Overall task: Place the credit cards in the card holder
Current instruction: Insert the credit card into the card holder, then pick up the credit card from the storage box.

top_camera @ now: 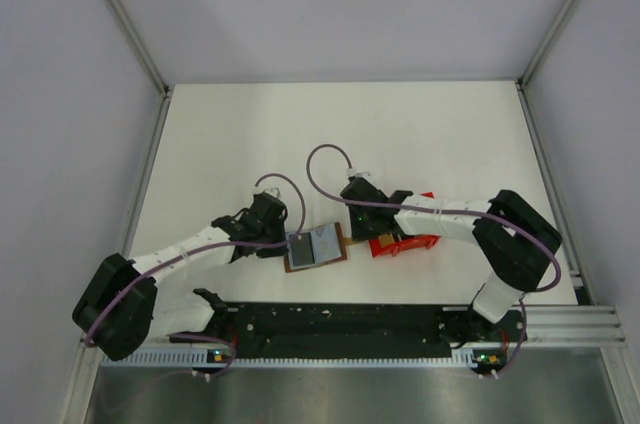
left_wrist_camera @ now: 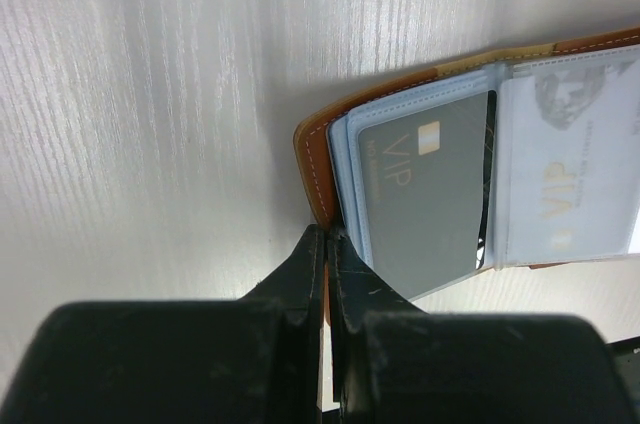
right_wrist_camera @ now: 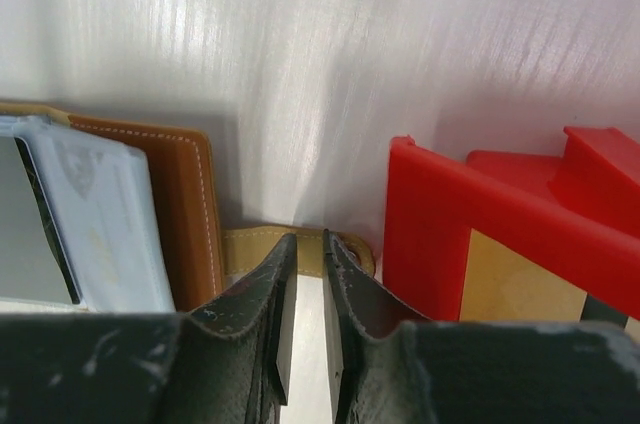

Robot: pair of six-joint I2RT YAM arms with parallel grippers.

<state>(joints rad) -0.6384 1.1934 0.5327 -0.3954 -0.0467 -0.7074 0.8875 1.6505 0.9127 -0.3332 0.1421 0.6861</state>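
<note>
Brown leather-like card holder lies open and flat on the bench near its 6 o'clock edge, with a grey card and a pale card seated in its clear sleeves. Left tool, at 9 o'clock of the card holder, has its jaws closed to a slit on the brown cover edge. Right tool, at 3 o'clock, is closed almost as far with its tips at the tan strap tab, though a grip cannot be confirmed; the red box sits just beside, further toward 3 o'clock.
</note>
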